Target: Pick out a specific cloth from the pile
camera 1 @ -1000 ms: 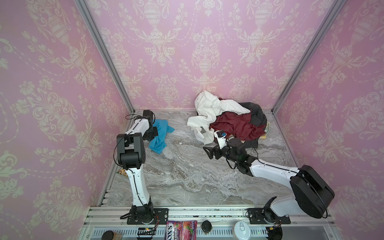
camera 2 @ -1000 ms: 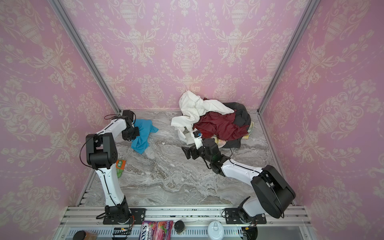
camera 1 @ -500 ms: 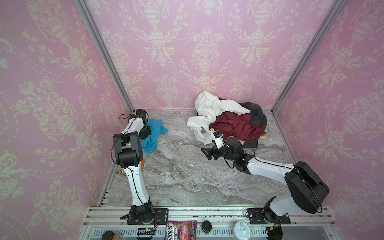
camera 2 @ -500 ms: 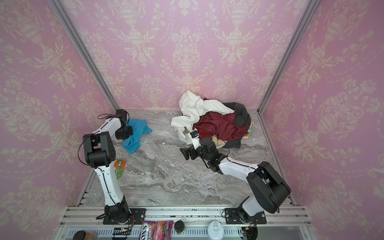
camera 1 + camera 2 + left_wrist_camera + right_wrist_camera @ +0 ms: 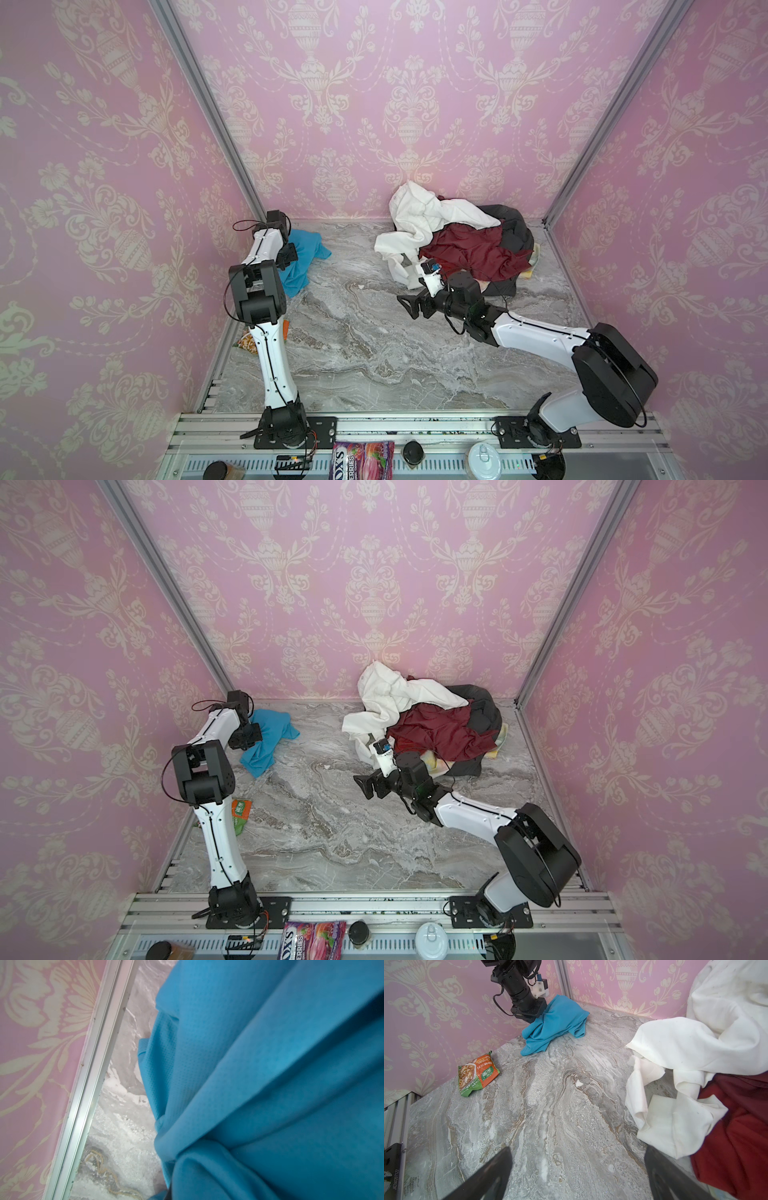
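The turquoise-blue cloth (image 5: 306, 258) (image 5: 271, 738) lies bunched on the marble floor in the far left corner, apart from the pile. My left gripper (image 5: 291, 255) (image 5: 250, 738) (image 5: 534, 1016) is shut on its upper edge. In the left wrist view the cloth (image 5: 249, 1068) fills the middle and right of the frame and hides the fingers. The pile (image 5: 469, 245) (image 5: 436, 729) (image 5: 695, 1047) of white, maroon and dark grey garments sits at the far right. My right gripper (image 5: 409, 305) (image 5: 365, 785) (image 5: 578, 1149) is open and empty, low over bare floor just left of the pile.
A green and orange snack packet (image 5: 477, 1074) (image 5: 240, 810) lies by the left wall, near the left arm's elbow. Pink papered walls with metal corner posts (image 5: 208, 108) close in three sides. Packets and jars (image 5: 362, 459) sit on the front rail.
My left gripper has dragged the blue cloth left and back toward the far left corner. The right gripper has shifted slightly beside the pile, still open.
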